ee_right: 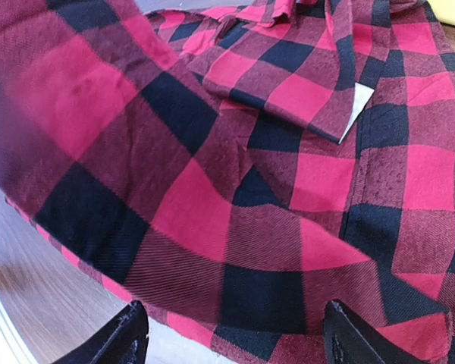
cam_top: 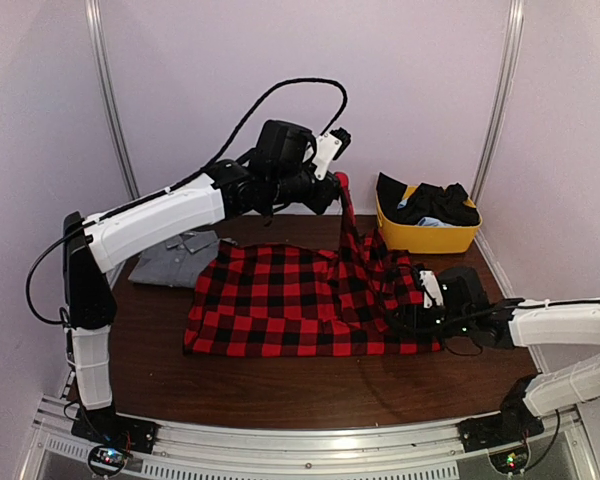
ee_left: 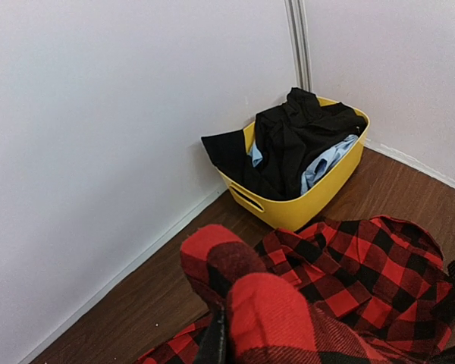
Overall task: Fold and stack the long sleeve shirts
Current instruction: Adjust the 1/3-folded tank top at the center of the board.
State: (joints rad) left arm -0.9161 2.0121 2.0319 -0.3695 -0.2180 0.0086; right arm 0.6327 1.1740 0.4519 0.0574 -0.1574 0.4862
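The red-and-black flannel shirt [cam_top: 280, 300] lies spread across the middle of the table [cam_top: 280, 390]. The folded grey shirt [cam_top: 180, 258] sits just beside it at its ten o'clock, and the yellow bin [cam_top: 425, 240] of dark clothes is at its two o'clock. My left gripper [cam_top: 338, 182] is high over the shirt's one o'clock edge. Its fingers are buried in cloth in the wrist view, but they are pinched together on a strip of flannel that runs taut from the garment up to it; I take that strip for a sleeve. My right gripper [ee_right: 231, 340] is low at the shirt's four o'clock corner. Its fingertips [ee_right: 129, 337] are wide apart and hold nothing, with the plaid hem lying just ahead of them. I judge the step in hand to be folding this sleeve inward over the body. To do it well I would carry the left hand toward eight o'clock, low and slow, so the strip drapes flat and not twisted. I would let go only once it rests on the body. The right hand should stay near that corner to pin or tug the hem if the body starts creeping. The wrinkles bunched near three o'clock want smoothing first, or they get folded in. The raised cloth hangs near the bin, so I would avoid swinging it toward two o'clock.
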